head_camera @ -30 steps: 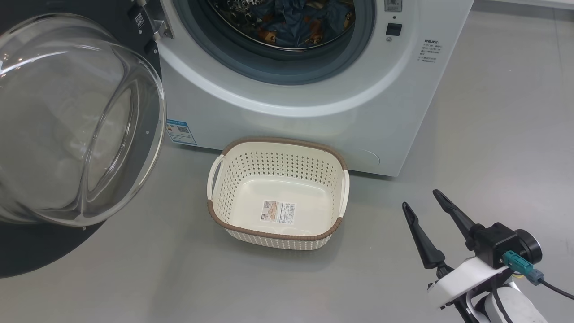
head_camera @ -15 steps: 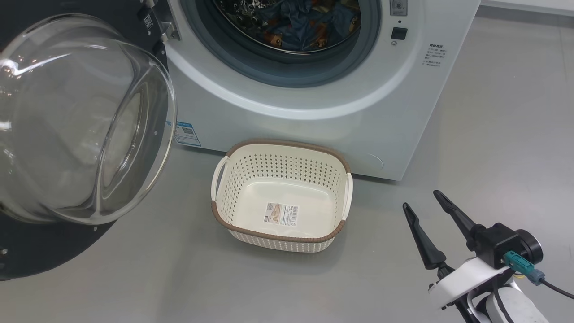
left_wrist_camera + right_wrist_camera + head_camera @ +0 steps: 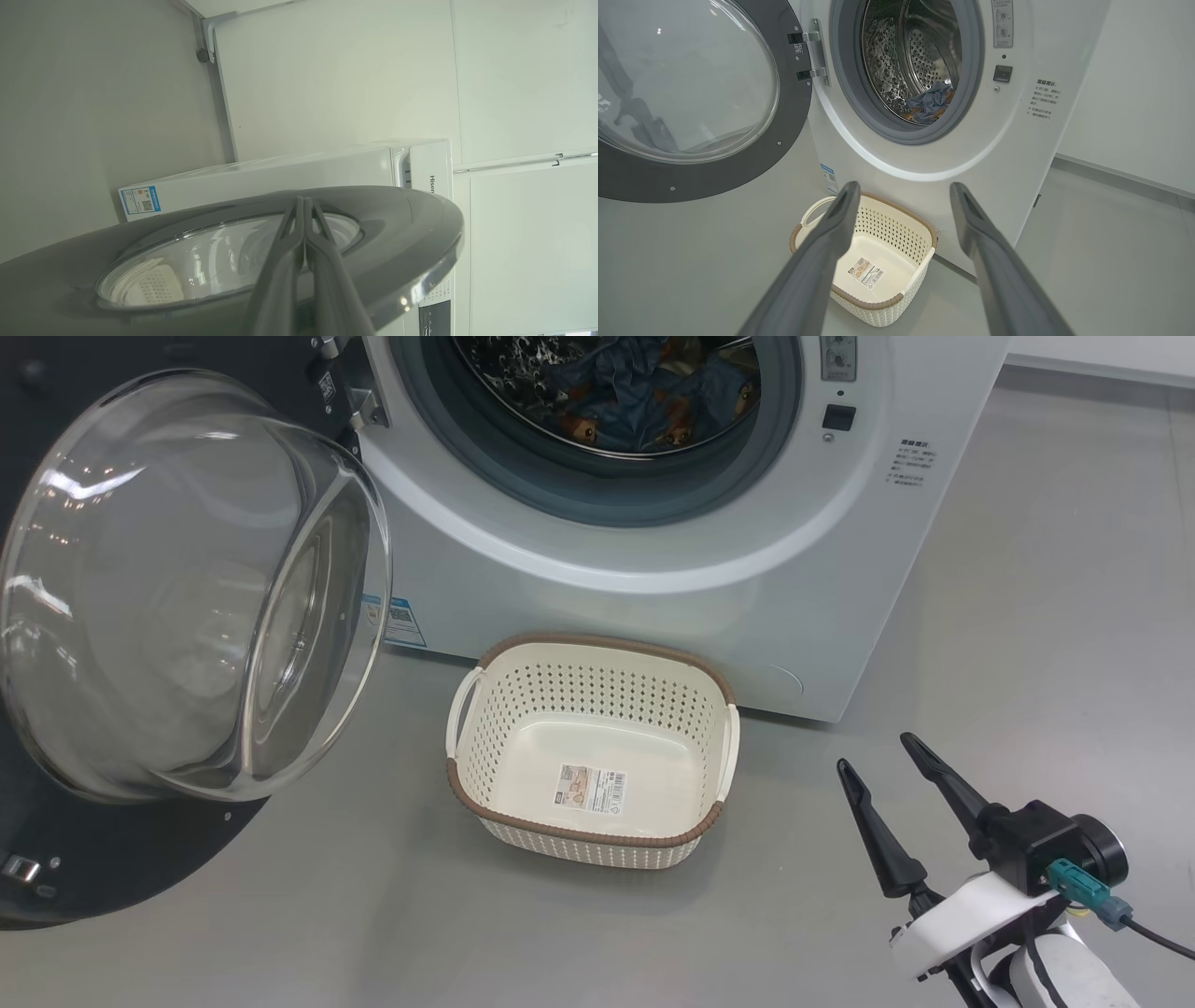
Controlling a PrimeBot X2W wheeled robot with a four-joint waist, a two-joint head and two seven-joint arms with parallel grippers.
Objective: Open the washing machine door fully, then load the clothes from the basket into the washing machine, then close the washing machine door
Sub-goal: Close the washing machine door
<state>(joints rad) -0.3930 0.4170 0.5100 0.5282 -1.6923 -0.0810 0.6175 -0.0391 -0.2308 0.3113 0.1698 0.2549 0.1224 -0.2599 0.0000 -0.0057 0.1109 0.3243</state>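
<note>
A grey floor [image 3: 1027, 616] and a white wall [image 3: 1134, 93] frame the washer [image 3: 653, 588], at 12 o'clock in the head view. Its door [image 3: 187, 588] stands swung open at 9 o'clock. I judge it stiff, fairly heavy on its hinge [image 3: 815, 56], slippery on the glossy black rim [image 3: 112, 868] and fragile at the window. A push on the rim far from the hinge looks best.

The basket [image 3: 597, 644] sits empty on the floor at centre, just beside the washer's front. The clothes [image 3: 644, 401], soft and light, lie in the drum [image 3: 920, 46]. The right tool [image 3: 875, 750] hangs wide and empty at 4 o'clock.

The left wrist view gives the door's outer face, with the left tool [image 3: 302, 201] pinched closed on nothing over it. I cannot tell whether they touch. The right wrist view gives the drum's depth, with the clothes low at its front.
</note>
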